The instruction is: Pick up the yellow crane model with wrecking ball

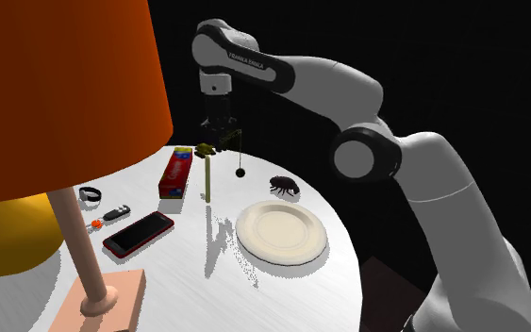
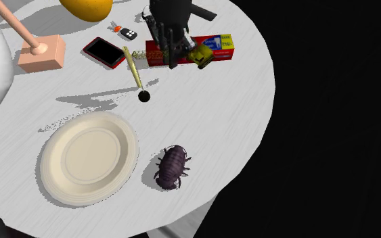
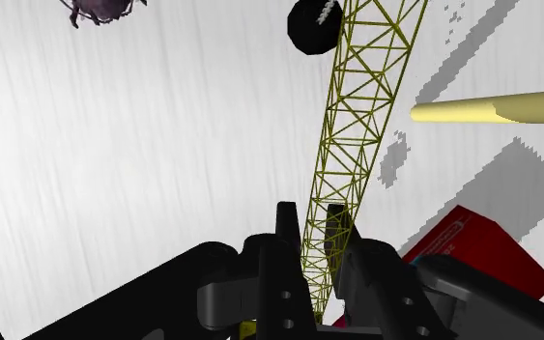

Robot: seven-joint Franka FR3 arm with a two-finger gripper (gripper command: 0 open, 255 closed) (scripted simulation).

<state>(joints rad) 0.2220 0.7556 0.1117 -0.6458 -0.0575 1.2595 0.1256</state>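
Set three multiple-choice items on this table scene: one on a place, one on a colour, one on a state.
1. What lies right beside the plate?
A) phone
B) dark bug
C) red box

2. What colour is the lampshade?
A) orange
B) green
C) white

3. How does the gripper stand?
A) open above the table
B) shut on nothing
C) shut on the crane model

Key:
1 B: the bug sits just off the plate's rim.
2 A: the shoulder view shows it orange.
3 C: the wrist view shows the lattice boom clasped between the fingers.
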